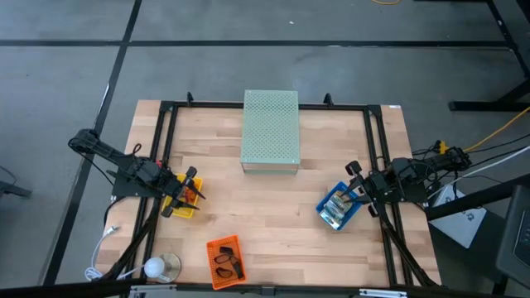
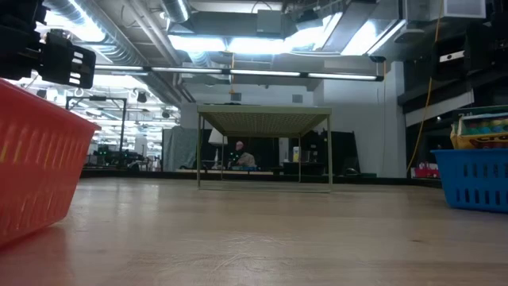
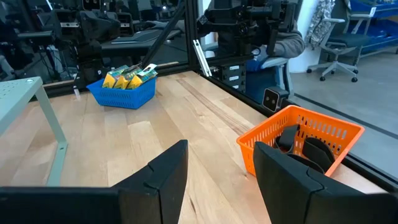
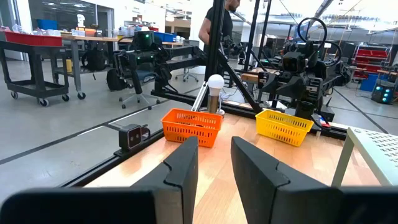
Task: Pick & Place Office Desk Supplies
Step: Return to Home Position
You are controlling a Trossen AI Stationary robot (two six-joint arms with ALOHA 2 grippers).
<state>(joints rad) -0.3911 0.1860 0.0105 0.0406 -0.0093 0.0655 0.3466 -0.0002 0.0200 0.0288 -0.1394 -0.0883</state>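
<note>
Printed green-blue-white packets (image 1: 335,207) lie in the blue tray (image 1: 325,217) at the table's right; they also show in the left wrist view (image 3: 129,77). Thin black loops (image 1: 228,261) lie in the orange tray (image 1: 212,275) near the front edge, and also show in the left wrist view (image 3: 303,148). My left gripper (image 1: 187,192) is open and empty over the yellow tray (image 1: 182,212) at the left. My right gripper (image 1: 358,190) is mostly shut and empty over the blue tray's right end. The rings are mostly hidden under my left gripper.
A large pale green perforated stand is at the table's far middle. A white bulb-shaped thing (image 1: 156,266) sits at the front left corner. A black frame (image 1: 265,106) runs round the table. Bare wood lies between the trays. A person stands beyond the table (image 4: 217,25).
</note>
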